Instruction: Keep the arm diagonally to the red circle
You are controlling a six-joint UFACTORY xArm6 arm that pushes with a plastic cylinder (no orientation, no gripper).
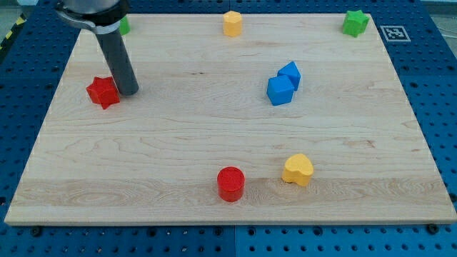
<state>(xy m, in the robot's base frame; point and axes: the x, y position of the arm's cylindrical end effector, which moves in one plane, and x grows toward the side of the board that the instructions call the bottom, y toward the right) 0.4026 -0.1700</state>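
The red circle [230, 183] is a short red cylinder standing near the view's bottom edge, a little left of centre. My tip [129, 91] rests on the board at the view's upper left, just right of a red star block [103, 91] and almost touching it. The tip is far from the red circle, up and to the left of it along a diagonal. The dark rod rises from the tip toward the view's top left corner.
A yellow heart-like block [298, 170] lies right of the red circle. Two blue blocks [283, 84] touch right of centre. A yellow block [232, 23] sits at top middle, a green star [355, 23] at top right, a green block [124, 27] behind the rod.
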